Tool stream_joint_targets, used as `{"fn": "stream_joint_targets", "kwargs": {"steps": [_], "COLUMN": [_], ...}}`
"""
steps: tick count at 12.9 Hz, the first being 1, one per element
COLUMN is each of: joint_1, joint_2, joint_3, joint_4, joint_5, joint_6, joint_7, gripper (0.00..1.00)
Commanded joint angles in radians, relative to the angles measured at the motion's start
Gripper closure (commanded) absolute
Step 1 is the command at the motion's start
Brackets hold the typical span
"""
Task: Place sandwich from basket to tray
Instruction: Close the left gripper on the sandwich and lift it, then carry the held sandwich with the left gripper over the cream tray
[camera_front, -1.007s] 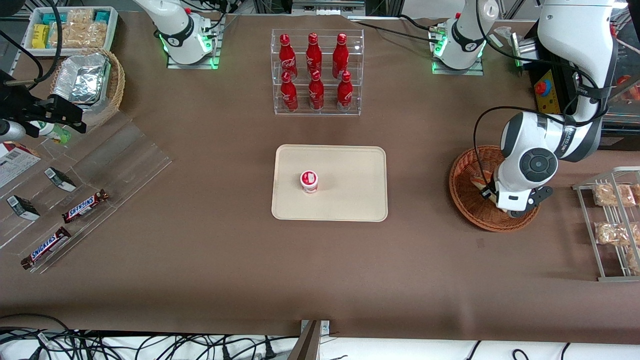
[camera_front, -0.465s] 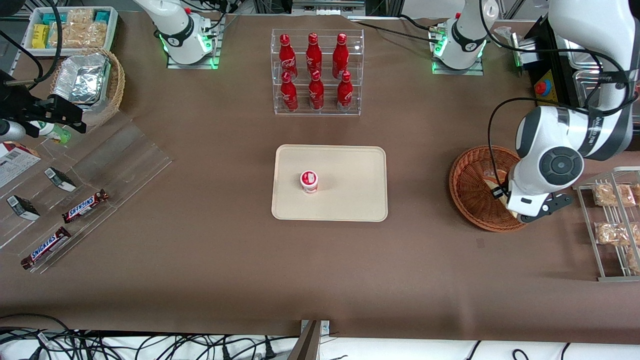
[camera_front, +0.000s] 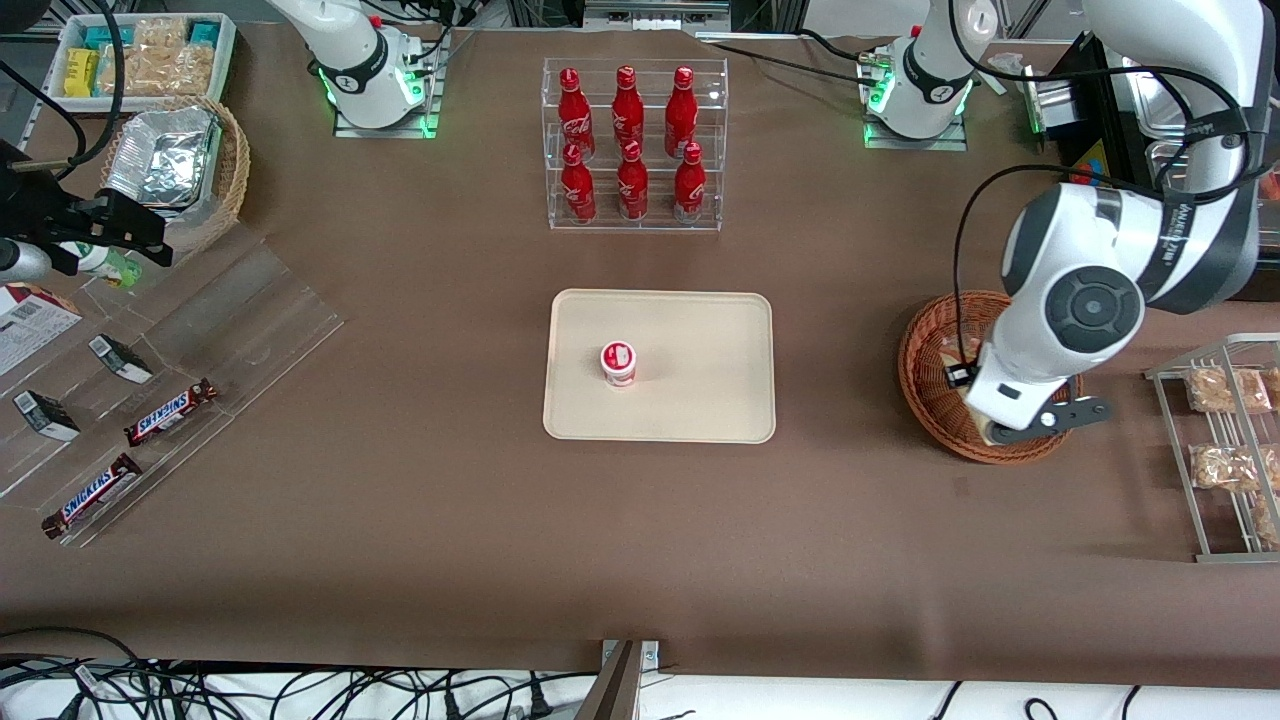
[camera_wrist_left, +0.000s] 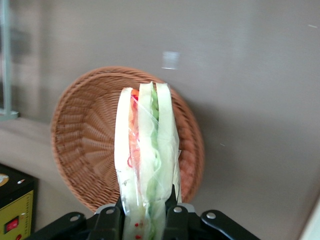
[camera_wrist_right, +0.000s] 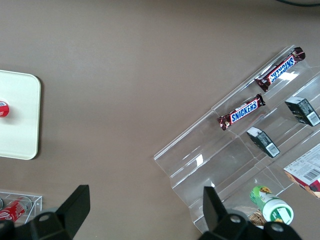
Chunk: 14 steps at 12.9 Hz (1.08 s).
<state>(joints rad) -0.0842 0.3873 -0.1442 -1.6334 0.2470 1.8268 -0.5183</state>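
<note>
Brown tabletop, claw (camera_wrist_left: 146, 212)-pinched wedge sandwich (camera_wrist_left: 145, 160)

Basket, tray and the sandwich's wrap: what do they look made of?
Basket: woven wicker, reddish-brown, with visible ribbed weave. Tray: smooth, matte cream, probably plastic, with a moulded rim. The sandwich, clamped in the gripper above the basket, is in thin clear film that looks glossy and creased, likely plastic.

1. I see the sandwich (camera_wrist_left: 147, 160) as white bread with green, red and pink layers under clear wrap, pinched by the black gripper (camera_wrist_left: 146, 210) above the basket.
2. The basket (camera_wrist_left: 87, 145) is reddish-brown woven wicker.
3. The tray (camera_front: 690, 370) is plain cream-beige, on a brown table (camera_front: 450, 500).
</note>
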Motion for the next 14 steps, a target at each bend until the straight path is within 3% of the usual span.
{"fn": "stream_joint_targets", "kwargs": {"steps": [1, 6, 9, 14], "joint_1": [0.004, -0.011, -0.083, -0.202], "joint_2": [-0.001, 0.012, 0.031, 0.129], "joint_3": [-0.075, -0.227, -0.23, -0.224], "joint_4": [0.032, 0.04, 0.04, 0.032], "joint_5": [-0.032, -0.058, -0.092, -0.069], "joint_6": [-0.029, -0.024, 0.009, 0.132], "joint_7": [0.055, 0.037, -0.008, -0.162], "gripper": [0.7, 0.68, 0.68, 0.68]}}
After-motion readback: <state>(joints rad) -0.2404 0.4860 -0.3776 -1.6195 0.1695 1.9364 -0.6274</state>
